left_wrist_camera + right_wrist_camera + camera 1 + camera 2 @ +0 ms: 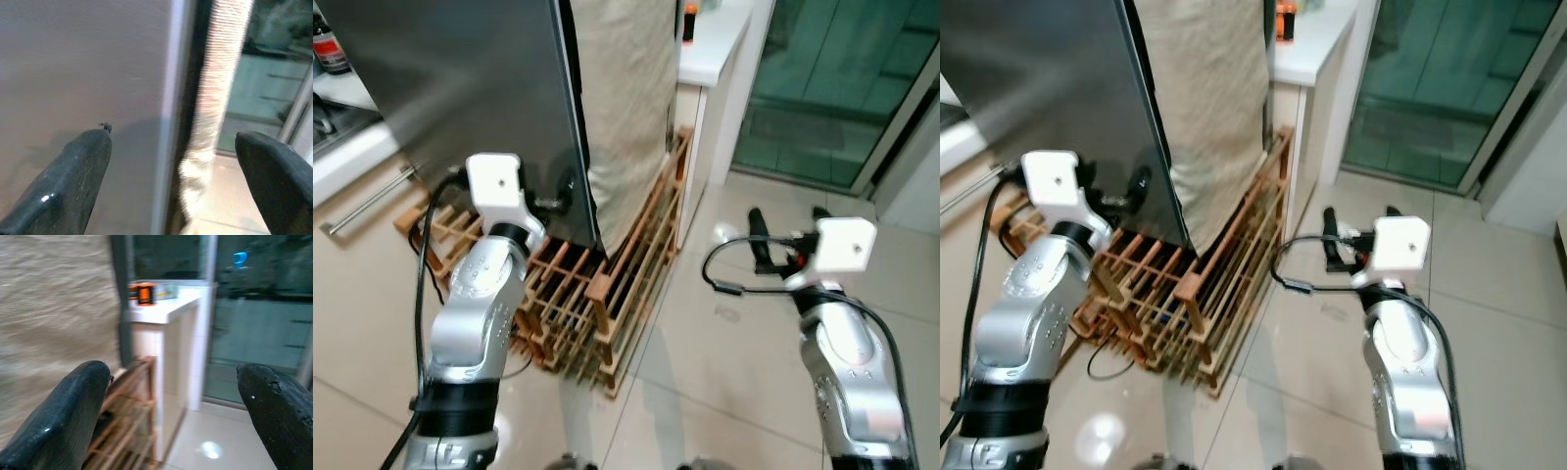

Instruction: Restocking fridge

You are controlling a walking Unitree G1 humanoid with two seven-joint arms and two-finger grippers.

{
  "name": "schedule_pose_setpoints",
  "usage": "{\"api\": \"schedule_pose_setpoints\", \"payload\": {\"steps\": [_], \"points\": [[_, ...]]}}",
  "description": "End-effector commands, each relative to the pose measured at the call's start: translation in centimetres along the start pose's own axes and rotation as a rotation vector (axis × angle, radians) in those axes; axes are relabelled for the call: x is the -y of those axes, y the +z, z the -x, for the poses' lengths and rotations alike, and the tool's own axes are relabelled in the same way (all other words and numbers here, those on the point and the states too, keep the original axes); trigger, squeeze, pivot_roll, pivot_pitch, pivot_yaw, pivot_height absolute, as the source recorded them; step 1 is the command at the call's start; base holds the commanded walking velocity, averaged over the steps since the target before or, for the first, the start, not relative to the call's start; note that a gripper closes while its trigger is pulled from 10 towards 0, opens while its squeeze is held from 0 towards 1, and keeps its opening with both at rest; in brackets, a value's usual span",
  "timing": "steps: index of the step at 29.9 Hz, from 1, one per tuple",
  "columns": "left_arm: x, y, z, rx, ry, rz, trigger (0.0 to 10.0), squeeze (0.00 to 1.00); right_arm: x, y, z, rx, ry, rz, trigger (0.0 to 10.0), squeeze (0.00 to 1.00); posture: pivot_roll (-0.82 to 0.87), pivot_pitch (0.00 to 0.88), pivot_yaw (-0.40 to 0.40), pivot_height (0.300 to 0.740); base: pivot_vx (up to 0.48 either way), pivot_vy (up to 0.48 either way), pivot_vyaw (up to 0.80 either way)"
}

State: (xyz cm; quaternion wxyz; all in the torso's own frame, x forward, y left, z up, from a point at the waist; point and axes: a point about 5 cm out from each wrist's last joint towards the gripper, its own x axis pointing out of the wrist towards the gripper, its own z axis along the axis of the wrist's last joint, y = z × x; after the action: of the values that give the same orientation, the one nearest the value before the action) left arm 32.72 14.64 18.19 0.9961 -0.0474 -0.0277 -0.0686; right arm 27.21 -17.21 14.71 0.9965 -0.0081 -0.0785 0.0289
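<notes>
Head views: grey, matte fridge door (460, 88) directly ahead of left gripper (563, 196), edge between spread-wide fingers; wooden rack (607, 294) below.

Left wrist: beige cloth (215, 98) beyond door edge.

Right wrist: right gripper (171, 416) spread wide, white worktop (166, 308) ahead.

grey fridge door (83, 73), beige cloth (215, 88), hand (171, 161) spread

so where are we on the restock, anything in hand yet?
Nothing looks done. Both pincers are open and hold nothing. The left pincer is up at the edge of the grey fridge door, above the wooden rack; the right pincer hovers over the tiled floor. Left: opening the door and all the stocking.
</notes>
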Motion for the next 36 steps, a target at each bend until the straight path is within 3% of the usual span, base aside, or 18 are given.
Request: {"api": "schedule_pose_setpoints", "payload": {"steps": [1,7,15,20,22,23,27,28,29,30,31,32,33,36], "points": [[0.4,0.0,-0.8,-0.008,0.014,-0.015,10.0,0.00,0.3,-0.1,-0.2,0.004,-0.009,0.011,10.0,0.00,-0.12,0.005,0.054,0.740,0.000,0.000,0.00],[-0.5,0.5,-2.1,-0.008,0.144,-0.039,10.0,0.00,0.2,-0.2,-0.2,0.009,-0.009,0.016,10.0,0.00,-0.13,0.006,0.059,0.740,0.000,0.000,0.00],[-0.9,0.8,-2.8,0.004,0.188,-0.026,10.0,0.00,0.2,-0.5,0.1,0.003,-0.012,0.017,10.0,0.00,-0.15,0.016,0.058,0.740,0.000,0.000,0.00],[0.0,0.6,-3.4,0.002,0.155,0.007,10.0,0.00,0.2,-0.5,0.1,0.000,-0.013,0.016,10.0,0.00,-0.15,0.022,0.053,0.740,0.000,0.000,0.00],[1.2,0.8,-4.0,0.011,0.091,0.031,10.0,0.00,0.2,-0.5,0.0,-0.001,-0.010,0.016,10.0,0.00,-0.15,0.024,0.051,0.740,0.000,0.000,0.00],[2.9,1.0,-4.8,0.018,-0.019,0.034,10.0,0.00,0.2,-0.6,-0.1,-0.002,-0.009,0.014,10.0,0.00,-0.15,0.022,0.047,0.740,0.000,0.000,0.00],[4.0,1.0,-5.4,0.020,-0.083,0.032,10.0,0.00,0.2,-0.6,-0.1,-0.003,-0.009,0.013,10.0,0.00,-0.15,0.015,0.046,0.740,0.000,0.000,0.00],[6.5,0.7,-5.9,0.012,-0.205,0.047,10.0,0.00,0.3,-0.6,-0.3,-0.001,-0.016,0.011,10.0,0.00,-0.15,0.012,0.047,0.740,0.000,0.000,0.00],[6.5,0.7,-5.9,0.012,-0.205,0.047,10.0,0.00,0.3,-0.6,-0.3,-0.001,-0.016,0.011,10.0,0.00,-0.15,0.012,0.047,0.740,0.000,0.000,0.00],[9.7,0.7,-6.2,0.001,-0.357,0.048,10.0,0.00,0.4,-0.4,-0.3,0.004,-0.022,0.009,10.0,0.00,-0.18,0.004,0.051,0.740,0.000,0.000,0.00],[9.7,0.7,-6.2,0.001,-0.357,0.048,10.0,0.00,0.4,-0.4,-0.3,0.004,-0.022,0.009,10.0,0.00,-0.18,0.004,0.051,0.740,0.000,0.000,0.00],[12.5,1.0,-6.3,0.008,-0.466,0.066,10.0,0.00,0.3,-0.3,0.0,0.011,-0.014,0.001,10.0,0.00,-0.19,0.001,0.054,0.740,0.000,0.000,0.00],[12.5,1.0,-6.3,0.008,-0.466,0.066,10.0,0.00,0.3,-0.3,0.0,0.011,-0.014,0.001,10.0,0.00,-0.19,0.001,0.054,0.740,0.000,0.000,0.00],[15.7,1.5,-6.2,0.022,-0.595,0.107,10.0,0.00,-0.1,-0.6,0.9,-0.002,0.015,0.001,10.0,0.00,-0.23,0.000,0.056,0.740,0.000,0.000,0.00]]}}
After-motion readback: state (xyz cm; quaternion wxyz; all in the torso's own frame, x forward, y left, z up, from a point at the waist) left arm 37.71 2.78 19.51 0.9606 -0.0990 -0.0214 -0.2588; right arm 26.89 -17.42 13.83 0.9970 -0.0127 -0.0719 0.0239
